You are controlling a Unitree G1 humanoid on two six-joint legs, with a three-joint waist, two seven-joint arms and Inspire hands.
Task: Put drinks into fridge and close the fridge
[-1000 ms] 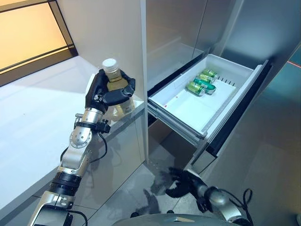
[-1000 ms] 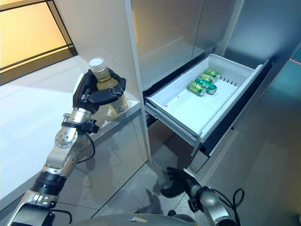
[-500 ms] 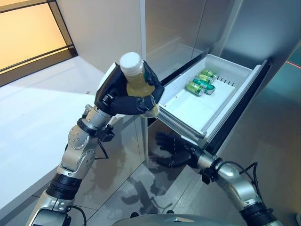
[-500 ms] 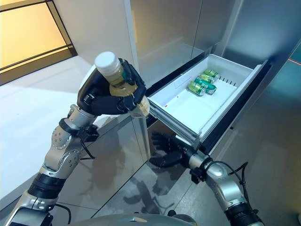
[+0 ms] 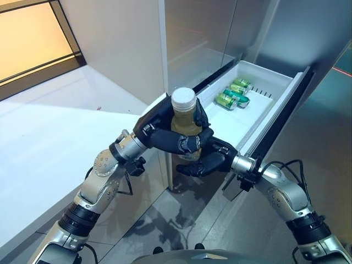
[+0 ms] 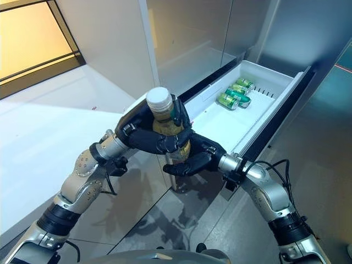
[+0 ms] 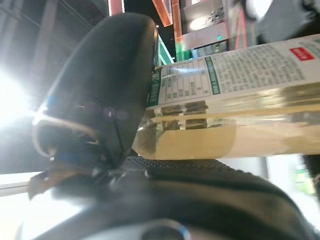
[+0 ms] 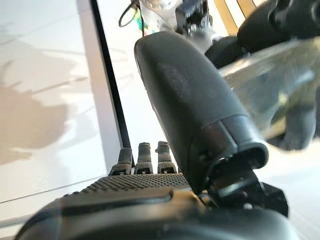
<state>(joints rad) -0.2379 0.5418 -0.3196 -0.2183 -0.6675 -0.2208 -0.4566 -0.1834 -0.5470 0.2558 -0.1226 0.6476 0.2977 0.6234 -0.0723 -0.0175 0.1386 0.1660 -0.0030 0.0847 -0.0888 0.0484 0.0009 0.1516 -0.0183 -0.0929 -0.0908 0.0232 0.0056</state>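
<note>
Bottle [image 5: 186, 127]: clear, pale yellow-brown drink, white cap, printed label. Held upright in mid-air off the worktop's right edge, between that edge and the drawer's near end, not yet over the drawer floor. Upright carriage keeps the cap uppermost and the base free to be received or set down.

Left hand [image 5: 165, 135]: fingers curled round the bottle's body below the cap, thumb on the opposite side; the left wrist view shows the label and liquid pressed against the thumb. It bears the full weight.

Right hand [image 6: 193, 160]: beneath and just beside the bottle's base, palm turned up, fingers straight to relaxed, cupped but not closed on anything. Whether it touches the base cannot be told. Judged to be placed for a hand-over or as support, since the drawer lies on the right arm's side.

Drawer [image 5: 286, 88]: white fridge drawer, pulled fully out, front panel dark. Open so drinks can be laid in from above.

Cans [image 5: 232, 92]: green, lying on their sides, grouped at the drawer's far end near its left wall; the near floor is bare, leaving room for the bottle.

Worktop [image 5: 49, 132]: white, at the left.

Stage, as judged: bottle in transit; placing and closing not yet done.
</note>
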